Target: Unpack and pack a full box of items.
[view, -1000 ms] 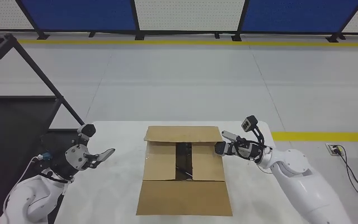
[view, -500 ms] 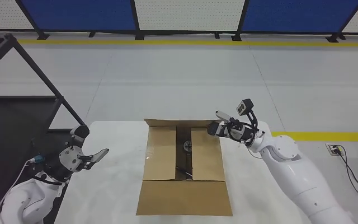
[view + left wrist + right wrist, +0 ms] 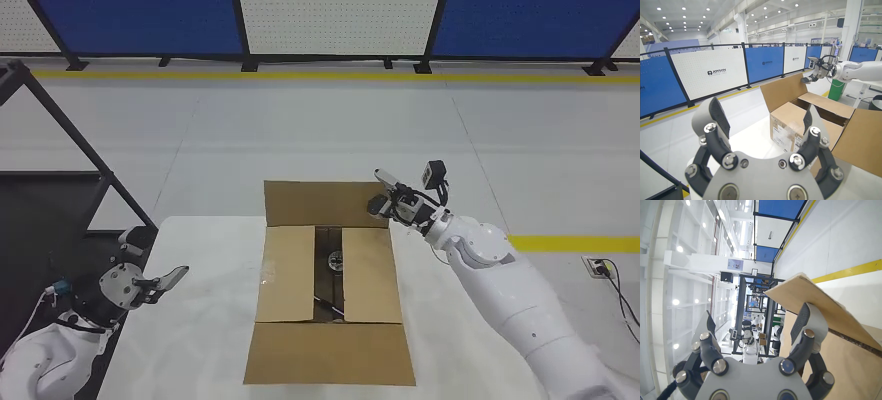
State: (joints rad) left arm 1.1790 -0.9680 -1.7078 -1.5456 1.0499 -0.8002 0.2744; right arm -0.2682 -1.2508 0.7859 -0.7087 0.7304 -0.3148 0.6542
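A cardboard box (image 3: pixel 287 280) stands mid-table. Its near flap (image 3: pixel 330 353) lies folded out flat and its far flap (image 3: pixel 320 203) stands raised. The two inner flaps lie nearly closed, and through the narrow gap (image 3: pixel 330 268) between them I see dark items inside. My right gripper (image 3: pixel 381 197) is open at the far flap's right corner; one finger (image 3: pixel 806 317) presses against that flap (image 3: pixel 810 294). My left gripper (image 3: pixel 165 279) is open and holds nothing, high over the table's left side, well apart from the box (image 3: pixel 789 117).
A black metal frame (image 3: pixel 70 130) stands off the table's left edge, beside my left arm. Bare white table (image 3: pixel 205 330) lies between my left gripper and the box. The folded-out near flap reaches almost to the table's front edge.
My right gripper has swung away toward the far side, lifting the far flap from half-raised, leaning in over the box, to upright and leaning outward. The left gripper has drawn back a little to the left.
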